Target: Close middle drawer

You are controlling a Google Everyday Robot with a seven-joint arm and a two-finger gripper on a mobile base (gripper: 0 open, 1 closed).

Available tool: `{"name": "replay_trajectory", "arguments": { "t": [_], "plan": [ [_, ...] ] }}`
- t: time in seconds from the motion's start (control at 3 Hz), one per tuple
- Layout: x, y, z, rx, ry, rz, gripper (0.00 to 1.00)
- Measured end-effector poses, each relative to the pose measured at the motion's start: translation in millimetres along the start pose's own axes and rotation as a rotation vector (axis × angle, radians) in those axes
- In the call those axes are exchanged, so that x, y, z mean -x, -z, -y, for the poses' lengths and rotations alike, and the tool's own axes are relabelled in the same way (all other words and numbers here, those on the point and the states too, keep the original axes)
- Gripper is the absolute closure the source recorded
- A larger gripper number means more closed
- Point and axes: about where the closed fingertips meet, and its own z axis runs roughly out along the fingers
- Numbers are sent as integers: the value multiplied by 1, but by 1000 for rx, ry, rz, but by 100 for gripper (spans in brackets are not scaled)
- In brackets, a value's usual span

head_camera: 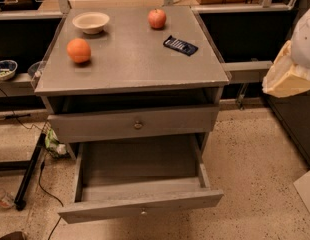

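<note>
**Middle drawer stands pulled out**

On the cabinet top (135, 64) sit an orange (78, 50), a pale bowl (91, 22), an apple (156, 18) and a dark packet (180, 45), its print unreadable. Below the upper drawer (95, 126), the middle drawer (105, 211) juts well forward. At the right edge is a pale bulk (287, 76), perhaps the arm. Whether the gripper lies partly in view cannot be told, nor can its state.

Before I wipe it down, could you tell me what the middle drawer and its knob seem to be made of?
The middle drawer, pulled out, looks like wood painted matte grey: flat boards, no shine. Its knob seems metal, going by a dull glint, though that is uncertain. Whether the gripper is partly in view cannot be told.
</note>
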Motion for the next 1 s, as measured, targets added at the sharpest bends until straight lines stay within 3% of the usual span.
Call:
{"name": "replay_trajectory", "arguments": {
  "t": [0.33,1.0],
  "plan": [
    [-3,-14,-4,-40,-17,17,100],
    [-21,-61,-24,-10,-81,26,100]
  ]
}}
